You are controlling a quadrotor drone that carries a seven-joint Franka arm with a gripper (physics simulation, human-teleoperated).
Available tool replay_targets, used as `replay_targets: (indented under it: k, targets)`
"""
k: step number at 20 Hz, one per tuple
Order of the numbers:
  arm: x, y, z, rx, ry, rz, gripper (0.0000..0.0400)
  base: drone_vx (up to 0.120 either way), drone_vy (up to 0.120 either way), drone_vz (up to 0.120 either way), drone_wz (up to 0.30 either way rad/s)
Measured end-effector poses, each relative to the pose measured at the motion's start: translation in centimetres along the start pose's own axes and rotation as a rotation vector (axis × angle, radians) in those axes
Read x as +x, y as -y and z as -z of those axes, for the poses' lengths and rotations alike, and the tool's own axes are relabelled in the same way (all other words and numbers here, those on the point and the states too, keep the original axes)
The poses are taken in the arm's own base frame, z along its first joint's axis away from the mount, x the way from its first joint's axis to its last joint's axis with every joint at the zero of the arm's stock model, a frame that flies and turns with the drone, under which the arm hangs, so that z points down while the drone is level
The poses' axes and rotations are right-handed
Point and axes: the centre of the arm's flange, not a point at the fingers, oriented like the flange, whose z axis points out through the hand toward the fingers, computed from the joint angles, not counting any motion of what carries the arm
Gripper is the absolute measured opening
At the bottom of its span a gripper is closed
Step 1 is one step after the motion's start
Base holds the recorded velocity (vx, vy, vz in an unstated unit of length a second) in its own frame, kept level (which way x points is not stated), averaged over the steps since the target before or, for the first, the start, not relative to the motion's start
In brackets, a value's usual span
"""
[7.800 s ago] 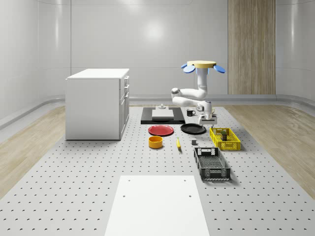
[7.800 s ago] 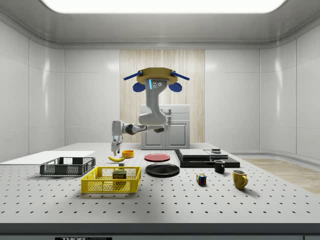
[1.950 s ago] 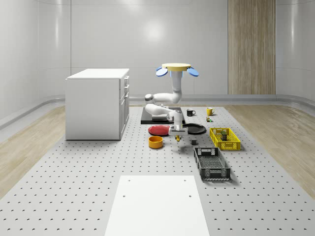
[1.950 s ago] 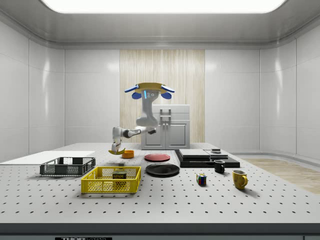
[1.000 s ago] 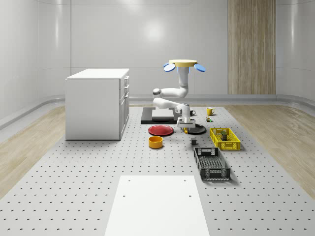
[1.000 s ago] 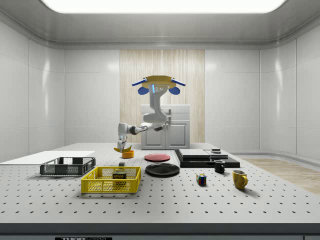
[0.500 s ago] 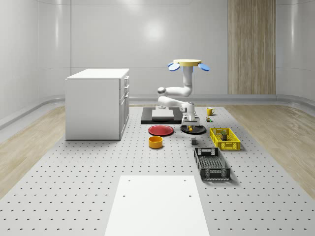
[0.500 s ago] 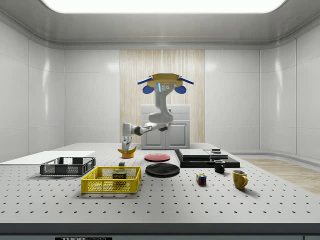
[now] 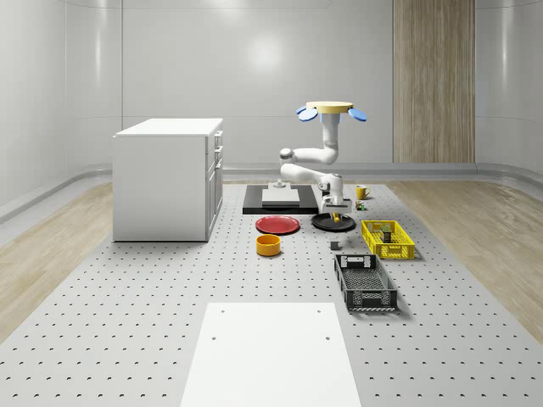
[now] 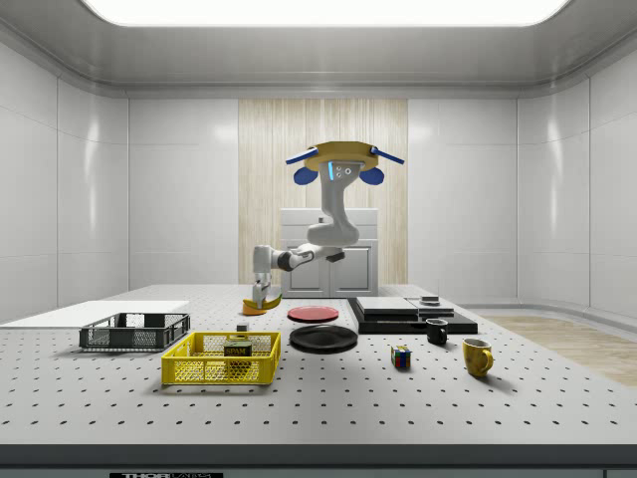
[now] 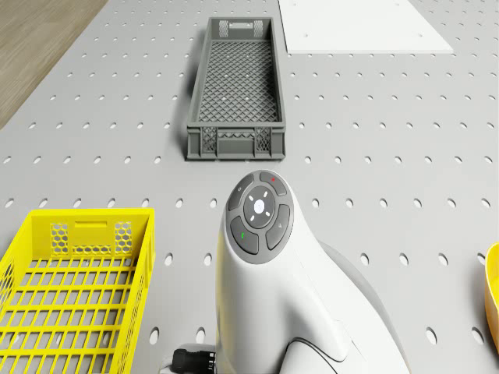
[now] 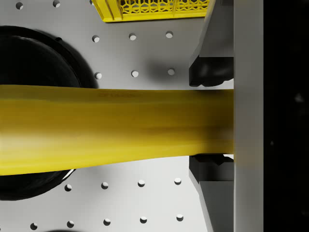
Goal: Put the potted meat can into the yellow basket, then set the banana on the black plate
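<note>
The tool (image 12: pixel 212 121) is clamped on the banana (image 12: pixel 111 128) (fingers pressing both sides), hanging short of the black plate (image 9: pixel 333 223). The drone (image 9: pixel 331 109) hovers above the table (image 9: pixel 170 297); the potted meat can (image 10: pixel 237 351) sits in the yellow basket (image 10: pixel 221 360).

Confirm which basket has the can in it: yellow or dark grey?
The yellow basket: the potted meat can stands inside it. The dark grey basket holds nothing visible.

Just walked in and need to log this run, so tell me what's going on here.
A flying drone with an arm hovers above the table. Its claw is shut on a banana, held in the air short of the black plate. The meat can already sits in the yellow basket. The banana has not been set down yet.
</note>
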Motion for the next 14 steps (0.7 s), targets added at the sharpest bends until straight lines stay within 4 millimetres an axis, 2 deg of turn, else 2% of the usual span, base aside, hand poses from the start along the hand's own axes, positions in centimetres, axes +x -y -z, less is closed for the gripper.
replay_targets:
  k: [10, 14]
  targets:
    - [0.0, 0.0, 0.0, 0.0, 0.0, 0.0, 0.0193, -0.12, 0.0, 0.0, 0.0]
    - [0.0, 0.0, 0.0, 0.0, 0.0, 0.0, 0.0193, -0.12, 0.0, -0.11, 0.0]
